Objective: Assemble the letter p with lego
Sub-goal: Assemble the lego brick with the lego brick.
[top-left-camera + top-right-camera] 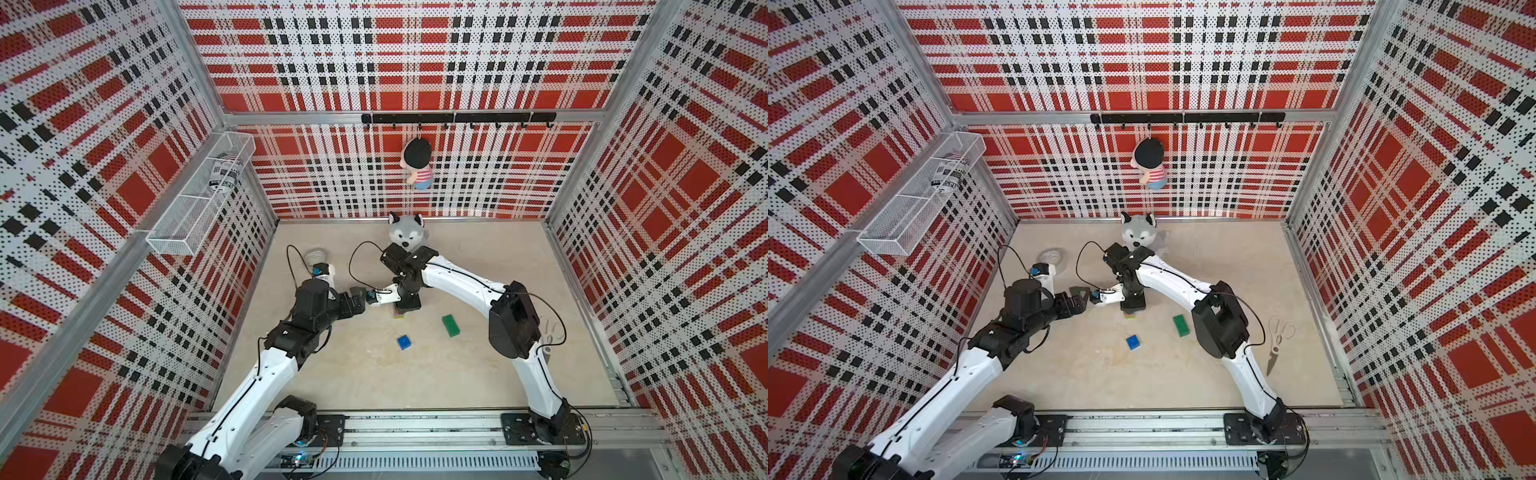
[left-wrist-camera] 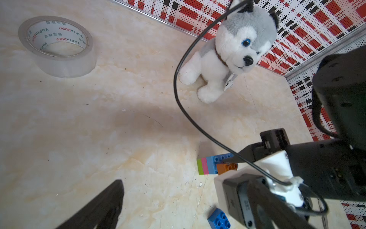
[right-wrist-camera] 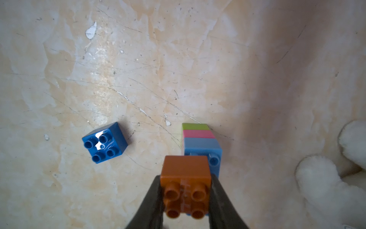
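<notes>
I'm clamping the orange brick (image 3: 185,168) tight in my right claw (image 3: 186,185) — it's sitting against the light blue brick (image 3: 202,145). The dark blue brick (image 3: 105,142) is lying nearby — open tabletop (image 3: 178,69) is stretching beyond.

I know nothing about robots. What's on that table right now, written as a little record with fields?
Right gripper: shut on an orange square studded brick
Orange brick's place: against the studded face of the lime, pink and light blue brick stack, standing upright
Left gripper: open, empty, beside them
Loose bricks: dark blue square brick; long dark green brick
Other items: clear tape roll; plush husky dog; scissors
</notes>
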